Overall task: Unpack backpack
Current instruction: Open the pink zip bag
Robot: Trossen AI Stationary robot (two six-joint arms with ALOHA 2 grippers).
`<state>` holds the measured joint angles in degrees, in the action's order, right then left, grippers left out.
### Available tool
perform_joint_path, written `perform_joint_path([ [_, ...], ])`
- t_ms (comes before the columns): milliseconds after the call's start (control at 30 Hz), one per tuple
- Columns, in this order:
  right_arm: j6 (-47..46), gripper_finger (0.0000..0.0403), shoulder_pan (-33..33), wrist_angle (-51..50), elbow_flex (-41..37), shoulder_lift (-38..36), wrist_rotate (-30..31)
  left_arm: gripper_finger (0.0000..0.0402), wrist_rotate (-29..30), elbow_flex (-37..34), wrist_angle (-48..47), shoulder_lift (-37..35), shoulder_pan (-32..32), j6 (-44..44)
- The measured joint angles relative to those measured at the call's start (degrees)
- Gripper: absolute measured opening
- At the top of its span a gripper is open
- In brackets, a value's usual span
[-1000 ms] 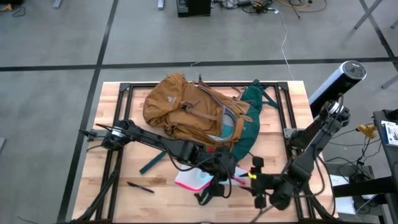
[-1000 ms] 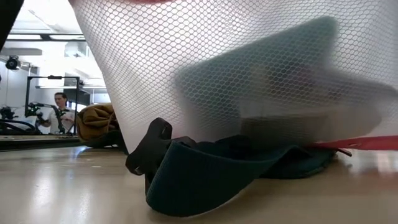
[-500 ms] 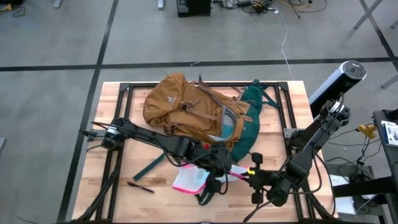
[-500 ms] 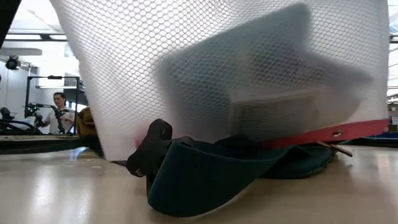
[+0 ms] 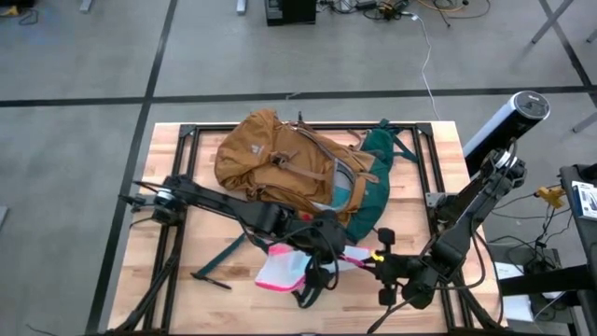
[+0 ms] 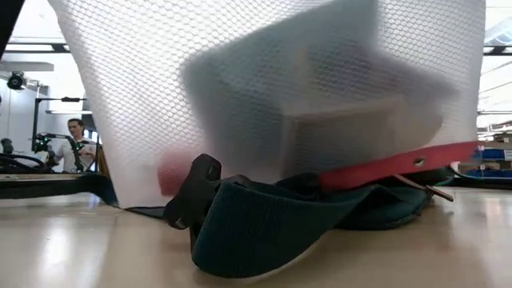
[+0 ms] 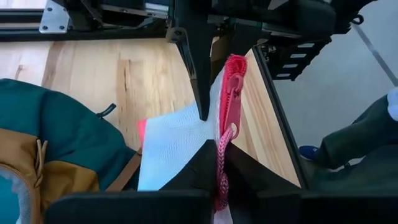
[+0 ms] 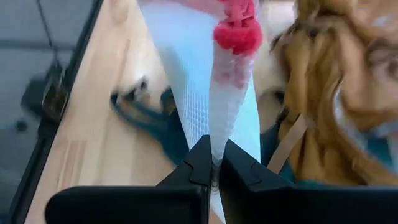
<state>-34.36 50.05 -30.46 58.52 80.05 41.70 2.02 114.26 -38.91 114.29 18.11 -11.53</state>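
Pouch (image 5: 284,271) still in front of backpack (image 5: 280,163)

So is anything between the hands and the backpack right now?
Yes. Both hands are shut on the mesh pouch, which hangs in front of the backpack: the left hand on its pink zipper pull cord, the right hand on the mesh. Neither can go back in until it is set down.

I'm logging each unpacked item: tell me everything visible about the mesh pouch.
The mesh pouch is white translucent netting with pink edging and a pink zipper. Dim boxy shapes show inside. It hangs lifted, tilted, over the table's front, before the backpack, held by the left gripper and the right gripper, both shut on it.
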Motion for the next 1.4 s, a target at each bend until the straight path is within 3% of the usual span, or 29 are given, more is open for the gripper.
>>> perform_joint_path([
  [400,0.7,0.0000,0.1,-0.7,-0.2,-0.3,-0.1,0.0008,1.0,-0.7,-2.1,-1.2,0.0,-1.0],
  [1033,-5.6,0.0000,0.3,-10.2,-0.1,-4.5,1.9,0.0000,4.7,-0.8,-33.5,-1.9,2.8,-17.4],
  [1267,-3.9,0.0007,0.3,-10.2,-0.1,-7.7,1.3,0.0000,5.5,-0.8,-28.8,-2.3,3.5,-17.2],
  [1400,-1.5,0.0042,0.3,-10.2,1.7,-8.9,-0.1,0.0000,5.6,0.9,-27.0,-2.5,3.7,-15.7],
])
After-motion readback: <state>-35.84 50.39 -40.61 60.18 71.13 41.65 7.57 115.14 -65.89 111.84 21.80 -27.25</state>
